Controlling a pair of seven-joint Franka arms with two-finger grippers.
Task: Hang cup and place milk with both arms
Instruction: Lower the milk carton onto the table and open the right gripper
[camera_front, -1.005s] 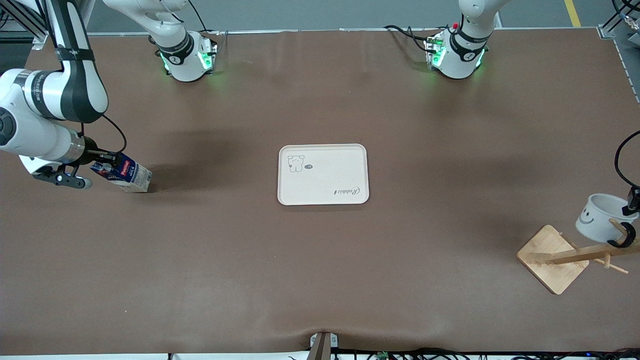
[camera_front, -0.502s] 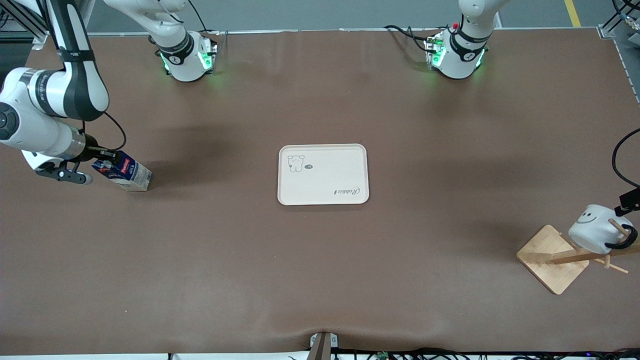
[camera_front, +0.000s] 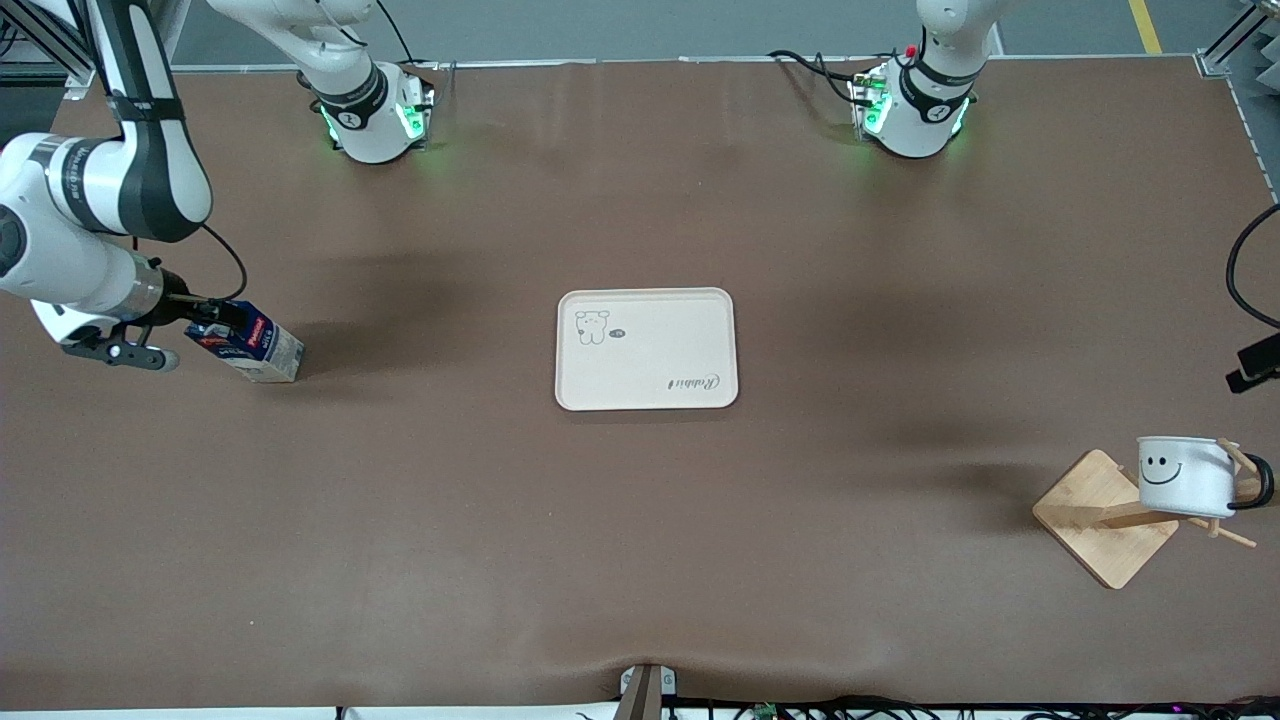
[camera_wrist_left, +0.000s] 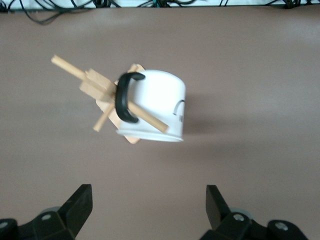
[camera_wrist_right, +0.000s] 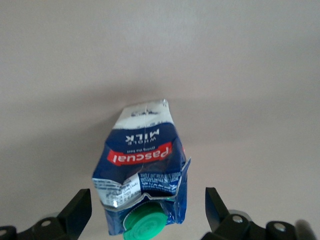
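Note:
The white cup (camera_front: 1183, 478) with the smiley face hangs by its black handle (camera_front: 1262, 484) on a peg of the wooden rack (camera_front: 1105, 520) at the left arm's end of the table. In the left wrist view the cup (camera_wrist_left: 155, 112) hangs free on the peg, and my left gripper (camera_wrist_left: 148, 200) is open and empty, drawn back from it. Only a black part of that hand (camera_front: 1255, 365) shows at the front view's edge. The milk (camera_front: 250, 345) stands on the table at the right arm's end. My right gripper (camera_wrist_right: 148, 202) is open, its fingers either side of the carton's green cap (camera_wrist_right: 145, 225) without touching.
A cream tray (camera_front: 650, 365) with a small bear drawing lies at the table's middle. The rack's square base sits near the table edge at the left arm's end. A black cable (camera_front: 1240, 280) hangs above the rack.
The cup has swung from tilted to hanging level on the peg. My left gripper has let it go and pulled away. My right gripper has shifted slightly around the milk's top.

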